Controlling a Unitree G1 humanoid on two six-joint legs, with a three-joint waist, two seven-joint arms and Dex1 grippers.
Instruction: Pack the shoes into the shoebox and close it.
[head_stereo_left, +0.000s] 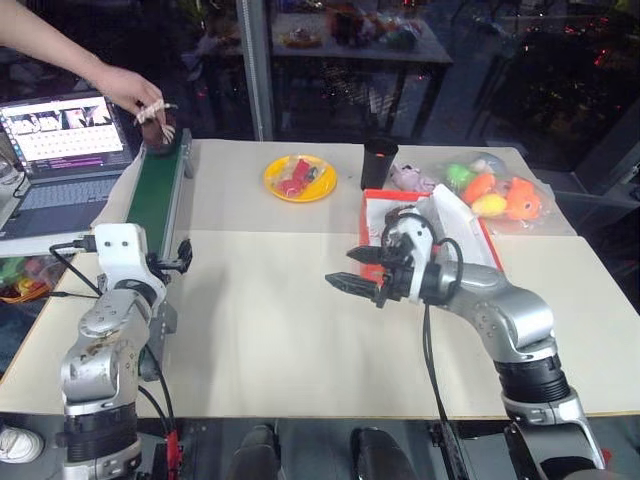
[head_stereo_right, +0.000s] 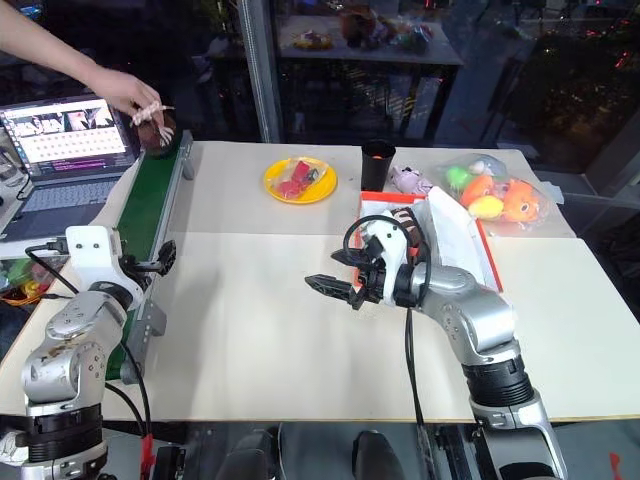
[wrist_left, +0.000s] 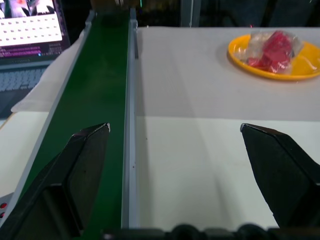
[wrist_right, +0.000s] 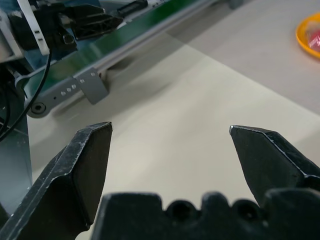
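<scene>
- Nearest to the head camera are the two arms, hovering over the table (head_stereo_left: 270, 330). Both are empty-handed, fingers spread wide.
- Shoe (head_stereo_left: 160, 130) first: a person's hand (head_stereo_left: 130, 88) is holding it down at the far end of the green conveyor (head_stereo_left: 155, 195). It's small and dark brown with light laces, and that's about all I can make out. Can't tell how its long axis sits, since the hand covers most of it.
- Key relation: the shoe is straight ahead of the left gripper (head_stereo_left: 183, 252), up the belt and well apart from it. The left gripper sits right at the near end of the belt, pointing along it, so my guess is that arm takes the pickup once the shoe rides down.
- Right gripper (head_stereo_left: 352, 268) is over the middle of the table, pointing left towards the belt, clearly farther from the shoe.
- Shoebox (head_stereo_left: 470, 225) is just behind the right gripper, red-orange, open, white inside. A dark brown shoe shows in the bit of it I can see.
- Further out: yellow plate (head_stereo_left: 299, 178), black cup (head_stereo_left: 379, 163), bag of plush toys (head_stereo_left: 495, 195) and a laptop (head_stereo_left: 60, 150) left of the belt.
</scene>
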